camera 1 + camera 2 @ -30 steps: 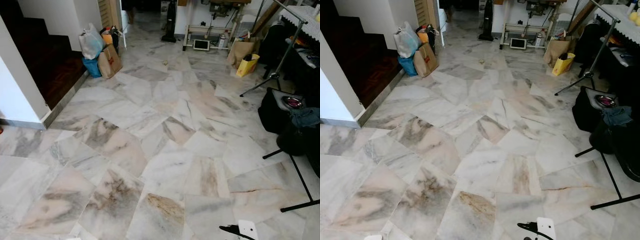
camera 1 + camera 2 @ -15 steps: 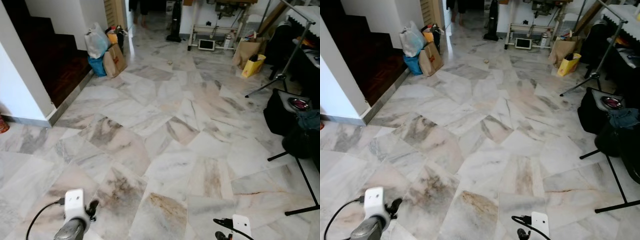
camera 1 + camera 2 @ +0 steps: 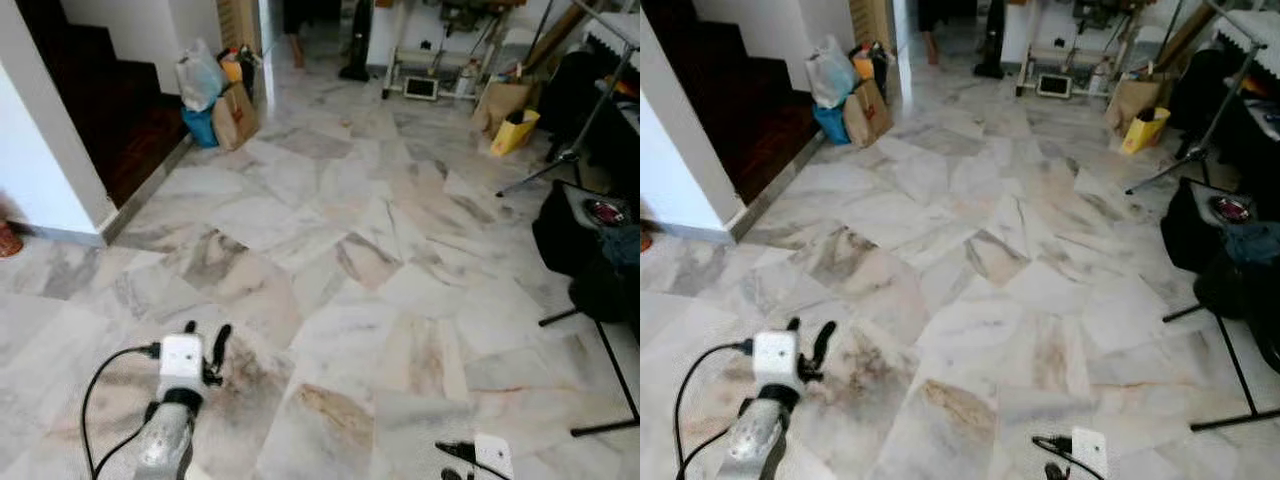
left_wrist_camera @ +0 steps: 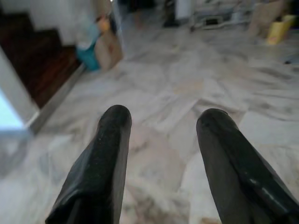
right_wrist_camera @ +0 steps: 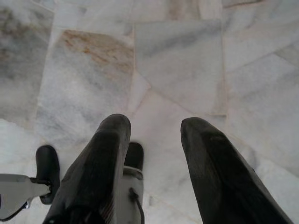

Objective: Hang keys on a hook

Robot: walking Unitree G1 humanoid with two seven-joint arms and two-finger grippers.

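Grippers both spread w/ nothing held: left gripper [image 3: 204, 343] raised over marble floor [image 3: 380, 250], right gripper [image 5: 154, 135] low

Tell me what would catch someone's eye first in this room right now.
The left gripper raised low on the left over the marble floor, black fingers apart with nothing between them. Next, the cluster of bags at the far left by the dark stairs, and the yellow bag at the far right near a black tripod.
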